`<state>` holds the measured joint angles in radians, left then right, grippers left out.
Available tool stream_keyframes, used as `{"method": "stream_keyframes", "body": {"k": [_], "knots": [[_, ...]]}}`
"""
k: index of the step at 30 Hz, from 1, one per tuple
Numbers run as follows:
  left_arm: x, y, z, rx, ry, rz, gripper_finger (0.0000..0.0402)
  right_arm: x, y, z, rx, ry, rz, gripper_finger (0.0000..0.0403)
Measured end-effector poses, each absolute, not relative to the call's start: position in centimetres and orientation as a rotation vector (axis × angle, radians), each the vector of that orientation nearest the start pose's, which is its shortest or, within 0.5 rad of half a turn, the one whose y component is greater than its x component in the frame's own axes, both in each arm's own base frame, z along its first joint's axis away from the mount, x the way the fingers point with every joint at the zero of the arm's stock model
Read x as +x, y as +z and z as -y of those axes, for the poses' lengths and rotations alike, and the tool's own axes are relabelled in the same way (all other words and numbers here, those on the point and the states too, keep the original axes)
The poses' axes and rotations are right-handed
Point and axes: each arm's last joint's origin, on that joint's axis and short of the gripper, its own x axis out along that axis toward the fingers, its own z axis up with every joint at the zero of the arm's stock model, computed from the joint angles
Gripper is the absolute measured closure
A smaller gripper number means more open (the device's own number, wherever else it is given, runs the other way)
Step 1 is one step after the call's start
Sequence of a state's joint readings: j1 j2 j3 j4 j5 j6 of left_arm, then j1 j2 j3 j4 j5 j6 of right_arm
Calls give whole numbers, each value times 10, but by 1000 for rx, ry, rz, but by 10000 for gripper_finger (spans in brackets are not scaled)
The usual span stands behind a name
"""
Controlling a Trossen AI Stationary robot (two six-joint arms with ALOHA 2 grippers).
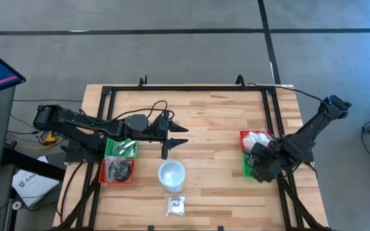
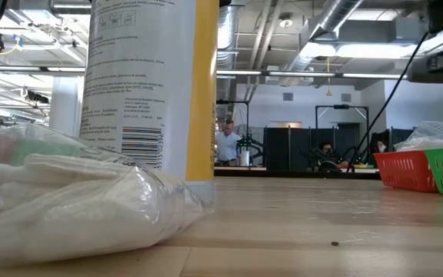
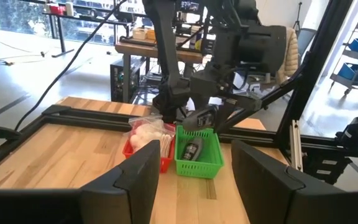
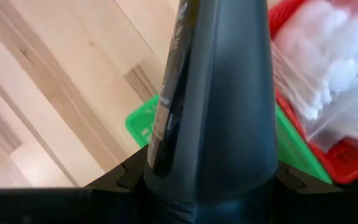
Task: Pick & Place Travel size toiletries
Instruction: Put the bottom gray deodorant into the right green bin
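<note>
Right hand (image 1: 263, 168) clamped on a dark, glossy oblong tube (image 4: 210, 93) above the green tray (image 3: 198, 152). Left hand (image 1: 172, 138) empty, fingers apart.

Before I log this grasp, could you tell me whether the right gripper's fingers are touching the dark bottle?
Touching. The right wrist view shows the dark bottle rising straight from between the right gripper, over the green basket.

A butcher-block desk (image 1: 217, 122) carries red and green trays at both sides (image 1: 118, 159) (image 1: 248, 154), a white cup (image 1: 171, 174) and a clear bag of white pieces (image 1: 175, 205).
</note>
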<state>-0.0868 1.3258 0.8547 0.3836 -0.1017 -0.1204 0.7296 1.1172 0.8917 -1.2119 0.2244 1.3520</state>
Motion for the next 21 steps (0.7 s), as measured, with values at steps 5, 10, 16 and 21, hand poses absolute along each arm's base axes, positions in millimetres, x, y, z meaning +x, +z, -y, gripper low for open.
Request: {"method": "stream_keyframes", "body": {"k": [5,10,16,21], "knots": [[297,293,23,-112,22,-87,215,119,235,-113,500,-511,-1294,227],[297,293,27,-112,10,-88,216,112,219,-117,538,-533,-1328,227],[297,293,27,-112,9,-89,216,109,210,-120,558,-514,-1348,227],[297,293,27,-112,9,-89,216,106,200,-117,560,-540,-1361,227]]}}
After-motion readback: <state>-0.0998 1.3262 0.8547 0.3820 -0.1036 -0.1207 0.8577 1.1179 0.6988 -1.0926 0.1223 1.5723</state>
